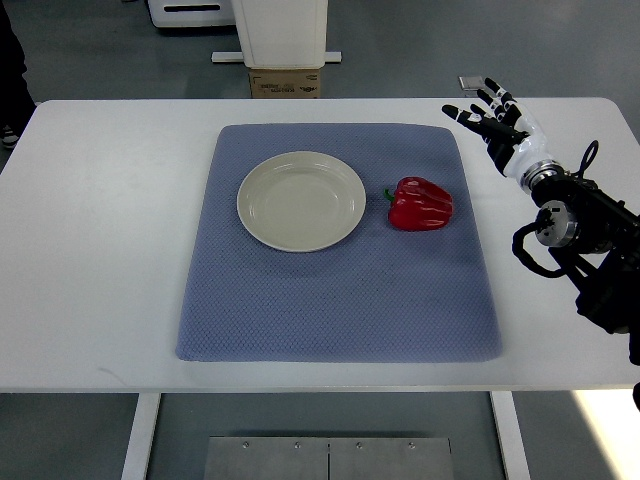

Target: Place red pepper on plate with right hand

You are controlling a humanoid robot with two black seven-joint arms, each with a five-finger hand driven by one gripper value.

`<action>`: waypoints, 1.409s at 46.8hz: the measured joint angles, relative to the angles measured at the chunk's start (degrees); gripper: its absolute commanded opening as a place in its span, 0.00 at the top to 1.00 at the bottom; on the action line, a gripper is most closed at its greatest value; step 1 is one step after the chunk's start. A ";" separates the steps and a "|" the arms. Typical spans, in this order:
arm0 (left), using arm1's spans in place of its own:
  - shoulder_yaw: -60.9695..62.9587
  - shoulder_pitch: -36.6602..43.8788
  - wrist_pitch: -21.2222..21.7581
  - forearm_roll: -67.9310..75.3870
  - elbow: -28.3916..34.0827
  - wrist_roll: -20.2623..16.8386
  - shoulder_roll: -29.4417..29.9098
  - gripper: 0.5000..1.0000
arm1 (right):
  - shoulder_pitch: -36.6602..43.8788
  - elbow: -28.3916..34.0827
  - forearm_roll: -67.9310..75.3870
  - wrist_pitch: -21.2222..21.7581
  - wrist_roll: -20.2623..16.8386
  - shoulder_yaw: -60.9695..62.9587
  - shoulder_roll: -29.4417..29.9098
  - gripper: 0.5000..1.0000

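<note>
The big white surface (110, 250) fills most of the top view, w/ grey floor past its far edge and below its near edge. On the surface lies a blue-grey mat (330, 300), flat, about in the middle, a bit wider at the near side than at the far side. Past the far edge of the surface stands a white stand (280, 30) w/ a brown box (286, 82) at its foot. The right arm (585, 240) comes in from the right edge, black w/ cables, over the right part of the surface, off the mat. A round cream plate (255, 200) sits on the far left part of the mat; nothing is on it. The right robot hand (497, 120) is at the end of the arm, white & black, near the far right corner of the surface, just past the mat's far right corner. Its fingers (462, 113) are spread wide and hold nothing. The red pepper (421, 204) lies on the mat, just to the right of the plate but not touching it, w/ its small green stem (389, 194) pointing at the plate. The pepper is well apart from the right robot hand. It is not on the plate yet.
</note>
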 measured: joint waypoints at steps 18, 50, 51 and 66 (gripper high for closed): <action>0.00 0.00 0.00 0.00 0.00 0.00 0.00 0.00 | -0.11 0.08 0.00 0.57 0.52 -0.02 -0.12 0.00; 0.00 0.00 0.00 0.00 -0.01 0.00 0.00 0.00 | -0.56 0.96 -0.09 2.89 2.29 -3.15 -0.03 0.00; 0.00 0.00 0.00 0.00 -0.01 0.00 0.00 0.00 | -0.54 0.96 -0.09 3.05 2.29 -3.17 -0.05 0.00; 0.00 0.00 -0.01 0.00 -0.01 0.00 0.00 0.00 | 3.04 1.01 -0.93 4.55 3.67 -12.80 -2.49 0.00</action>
